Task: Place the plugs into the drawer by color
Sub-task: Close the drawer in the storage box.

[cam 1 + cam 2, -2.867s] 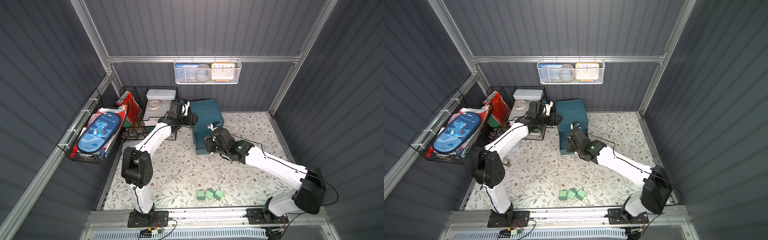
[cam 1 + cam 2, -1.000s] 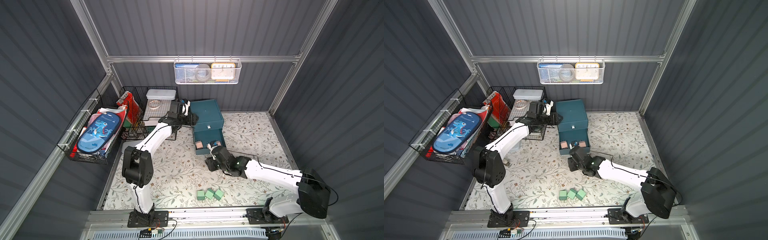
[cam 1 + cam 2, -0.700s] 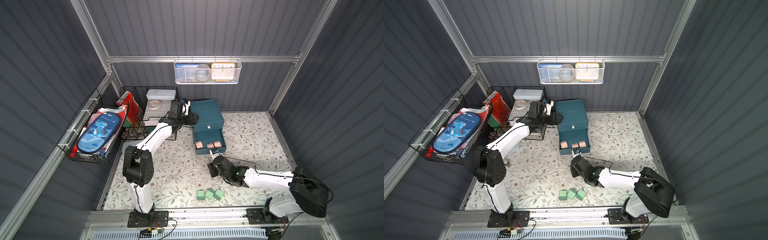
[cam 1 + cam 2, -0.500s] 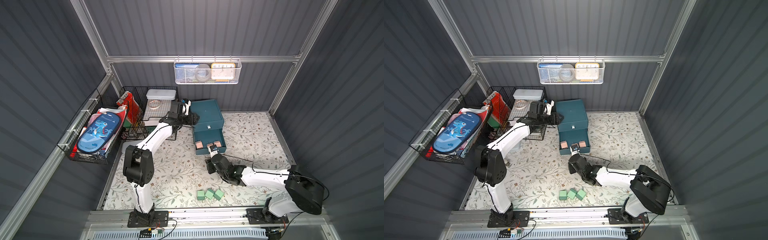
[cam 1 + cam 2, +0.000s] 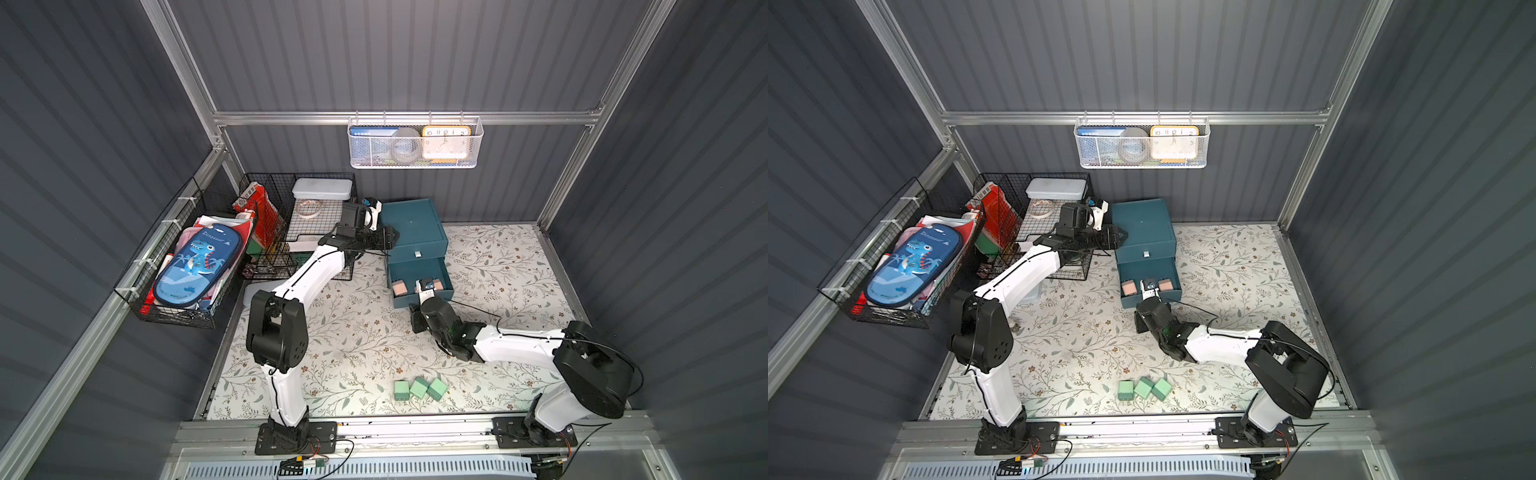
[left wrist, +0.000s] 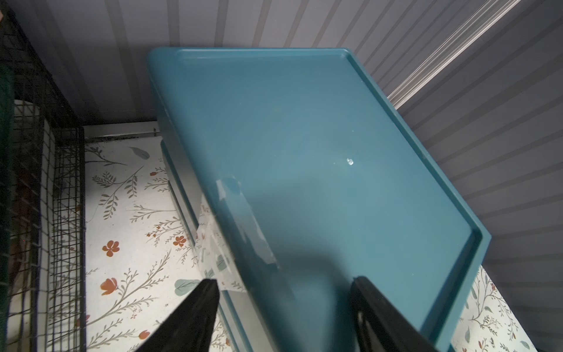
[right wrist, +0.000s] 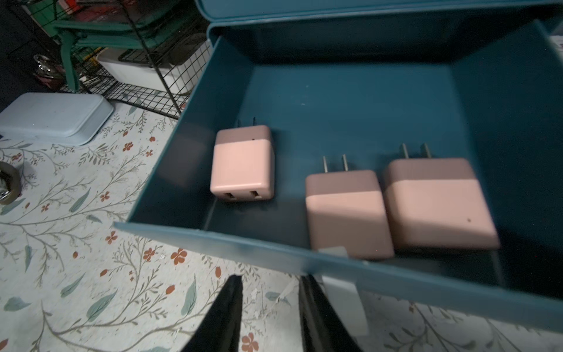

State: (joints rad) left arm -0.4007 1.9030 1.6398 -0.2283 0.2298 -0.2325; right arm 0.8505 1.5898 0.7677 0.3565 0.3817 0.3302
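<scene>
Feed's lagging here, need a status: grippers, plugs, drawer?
Left gripper open over cabinet top. Right gripper part-open, empty, at front of open drawer. Three pink plugs inside; three green plugs on the mat. Nothing blocking them.

Lab test cell: corrugated walls (image 5: 374,54), aluminium frame (image 5: 407,117).

Both top views look steeply down from high above the near edge, taking in the whole counter (image 5: 353,340) alike. The left wrist view sits close above the top of the cabinet (image 6: 304,152); the right wrist view peers closely into its open drawer (image 7: 350,100).
</scene>
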